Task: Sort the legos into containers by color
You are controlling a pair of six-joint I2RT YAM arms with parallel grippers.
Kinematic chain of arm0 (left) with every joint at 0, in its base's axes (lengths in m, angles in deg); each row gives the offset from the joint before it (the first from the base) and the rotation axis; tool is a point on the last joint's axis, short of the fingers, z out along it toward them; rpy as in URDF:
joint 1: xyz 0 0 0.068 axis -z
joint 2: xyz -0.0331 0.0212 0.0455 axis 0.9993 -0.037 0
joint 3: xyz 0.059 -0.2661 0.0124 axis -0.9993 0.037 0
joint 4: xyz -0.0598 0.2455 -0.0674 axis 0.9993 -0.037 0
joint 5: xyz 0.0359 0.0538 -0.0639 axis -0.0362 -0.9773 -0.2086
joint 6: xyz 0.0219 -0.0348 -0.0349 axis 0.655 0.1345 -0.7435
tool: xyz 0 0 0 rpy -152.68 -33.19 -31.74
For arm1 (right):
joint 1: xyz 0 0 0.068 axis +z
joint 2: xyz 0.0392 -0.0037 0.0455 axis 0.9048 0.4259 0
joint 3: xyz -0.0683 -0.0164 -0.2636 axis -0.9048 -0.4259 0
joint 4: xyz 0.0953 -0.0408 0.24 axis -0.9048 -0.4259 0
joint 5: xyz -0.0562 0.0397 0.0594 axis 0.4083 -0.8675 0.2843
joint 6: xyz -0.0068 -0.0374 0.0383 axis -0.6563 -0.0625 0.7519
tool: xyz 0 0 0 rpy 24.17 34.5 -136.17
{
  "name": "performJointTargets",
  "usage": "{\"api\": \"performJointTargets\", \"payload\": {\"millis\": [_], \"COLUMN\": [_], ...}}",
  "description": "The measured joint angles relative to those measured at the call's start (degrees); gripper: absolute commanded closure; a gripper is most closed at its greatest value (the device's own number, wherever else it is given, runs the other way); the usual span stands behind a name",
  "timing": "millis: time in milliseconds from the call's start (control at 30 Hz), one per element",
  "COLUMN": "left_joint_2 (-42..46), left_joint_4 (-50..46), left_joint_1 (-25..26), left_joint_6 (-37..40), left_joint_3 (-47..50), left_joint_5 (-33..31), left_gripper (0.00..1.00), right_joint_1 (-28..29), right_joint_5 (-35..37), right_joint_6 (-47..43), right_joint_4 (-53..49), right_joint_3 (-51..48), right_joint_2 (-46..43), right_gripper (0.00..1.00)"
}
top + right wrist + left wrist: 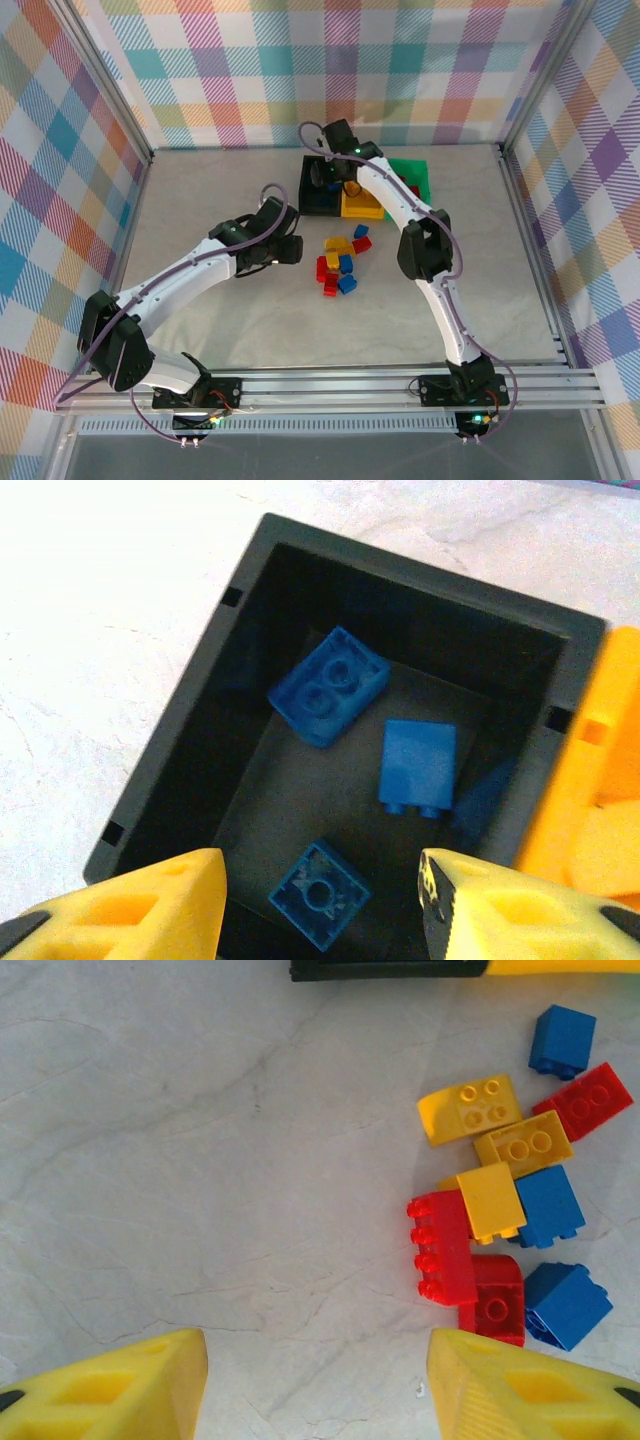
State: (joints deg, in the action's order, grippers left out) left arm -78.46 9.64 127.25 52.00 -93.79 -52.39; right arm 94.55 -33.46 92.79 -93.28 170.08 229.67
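Crowding is the main hazard: the pile of legos (490, 1230) lies packed on the table (200, 1160), with red, yellow and blue bricks touching or leaning on each other. A pinch on one would likely drag or tip a neighbour, and the red brick (441, 1248) lying on its side could squirt out from between the fingers. The left gripper (315, 1385) hangs with its jaws apart and empty, beside the pile rather than over it, so it needs a sideways shift before any descent. The right gripper (320, 905) stands open and empty above the black bin (165, 740), where three blue bricks (328, 688) lie on the floor. Pulling away low could clip the rim or nudge the yellow bin (590, 780) that touches it; the green bin (415, 172) sits just beyond that. Both arms reaching for the pile together might collide. Open table spreads wide to the left of the pile and toward the near rail (330, 385), while the bins close off the far side.
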Motion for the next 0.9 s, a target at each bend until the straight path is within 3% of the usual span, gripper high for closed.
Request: {"api": "performJointTargets", "payload": {"millis": [100,367,500,700,900], "left_joint_2": [-1.4,-11.6,-16.3,-22.4,-27.0], "left_joint_4": [0.7,4.2,5.2,6.1,6.2], "left_joint_1": [2.2,10.6,12.4,12.9,13.6], "left_joint_6": [1.1,5.7,7.5,9.4,11.1], "left_joint_3": [-0.3,-3.7,-6.6,-10.3,-12.6], "left_joint_5": [1.4,6.0,7.6,9.7,11.8], "left_gripper": [0.41,0.41,0.4,0.38,0.38], "right_joint_1": [-0.9,-4.2,-7.5,-10.8,-12.5], "right_joint_5": [-0.8,-5.0,-8.5,-10.4,-11.2], "right_joint_6": [0.0,1.0,3.0,5.1,7.0], "right_joint_4": [-0.1,3.5,5.4,6.1,6.1], "right_joint_3": [-8.4,-38.2,-49.3,-62.6,-68.3], "right_joint_2": [-7.0,-38.0,-48.9,-57.9,-64.3], "right_gripper": [0.45,0.42,0.41,0.39,0.38]}}
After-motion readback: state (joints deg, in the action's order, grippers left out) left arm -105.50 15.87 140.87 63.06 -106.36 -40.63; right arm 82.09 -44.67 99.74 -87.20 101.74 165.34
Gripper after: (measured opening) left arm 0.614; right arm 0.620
